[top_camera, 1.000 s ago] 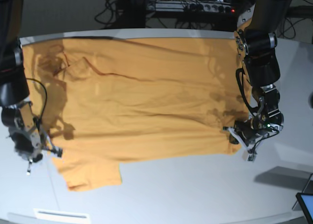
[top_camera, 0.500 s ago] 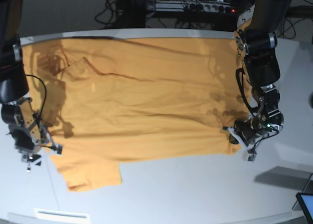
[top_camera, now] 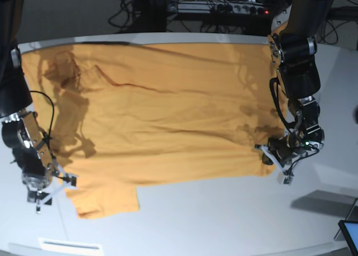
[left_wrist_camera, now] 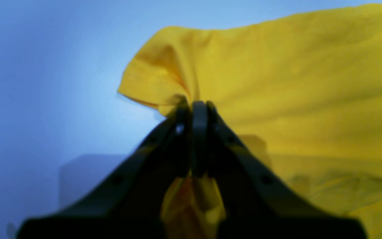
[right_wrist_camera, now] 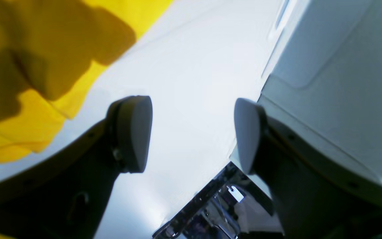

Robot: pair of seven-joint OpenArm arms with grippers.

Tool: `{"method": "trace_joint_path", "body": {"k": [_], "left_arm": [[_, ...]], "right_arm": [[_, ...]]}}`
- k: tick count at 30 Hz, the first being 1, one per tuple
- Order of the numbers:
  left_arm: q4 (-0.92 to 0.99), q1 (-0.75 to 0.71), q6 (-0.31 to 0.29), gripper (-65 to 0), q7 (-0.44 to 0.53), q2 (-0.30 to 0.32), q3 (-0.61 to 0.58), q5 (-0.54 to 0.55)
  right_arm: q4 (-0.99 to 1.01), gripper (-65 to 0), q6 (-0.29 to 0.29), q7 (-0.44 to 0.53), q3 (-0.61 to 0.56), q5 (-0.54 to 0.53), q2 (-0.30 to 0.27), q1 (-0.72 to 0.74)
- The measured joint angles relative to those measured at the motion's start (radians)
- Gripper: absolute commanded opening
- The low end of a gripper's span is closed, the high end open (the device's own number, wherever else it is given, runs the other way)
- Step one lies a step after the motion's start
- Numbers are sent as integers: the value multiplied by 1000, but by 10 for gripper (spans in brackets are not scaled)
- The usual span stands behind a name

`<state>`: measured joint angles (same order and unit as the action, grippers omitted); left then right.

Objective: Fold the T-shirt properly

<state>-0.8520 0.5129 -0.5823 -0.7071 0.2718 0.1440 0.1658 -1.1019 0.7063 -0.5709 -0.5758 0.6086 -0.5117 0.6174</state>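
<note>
Higher now, right arm (top_camera: 33, 166) overhangs white table (top_camera: 224, 217) beside T-shirt (top_camera: 168, 116).

We look down past our right gripper (right_wrist_camera: 192, 134) at the pale table (right_wrist_camera: 184, 73). Its jaws stand well apart with bare table between them, and nothing is held. The rounded grey pads (right_wrist_camera: 134, 132) face each other across the gap. The T-shirt (right_wrist_camera: 28, 106) lies toward the table's left side, its yellow cloth filling the upper left corner of the view, with a dark shadow falling across it. Its hem runs just beside the left pad; we cannot tell whether they touch. Beyond the table's edge, on the right, stands a light grey panel (right_wrist_camera: 337, 83). Below the gap, cluttered equipment (right_wrist_camera: 211, 209) shows, too blurred to name.
</note>
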Motion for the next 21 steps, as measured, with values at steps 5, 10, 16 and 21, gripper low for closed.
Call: {"method": "trace_joint_path", "body": {"k": [5,10,16,21], "left_arm": [[-1,1,3,-650,4,-6,0,0],[-1,2,3,-650,3,-6,0,0],[-2,3,3,-650,-1,-8,0,-3],[-3,2,3,-650,-3,-9,0,-2]], "right_arm": [[0,-273,2,3,-5,-3,6,-80],[1,-273,3,4,-5,-5,12,-100],[129,-315,-16,34,2,26,53,-76],[248,-380,-26,76,11,38,82,-27]]}}
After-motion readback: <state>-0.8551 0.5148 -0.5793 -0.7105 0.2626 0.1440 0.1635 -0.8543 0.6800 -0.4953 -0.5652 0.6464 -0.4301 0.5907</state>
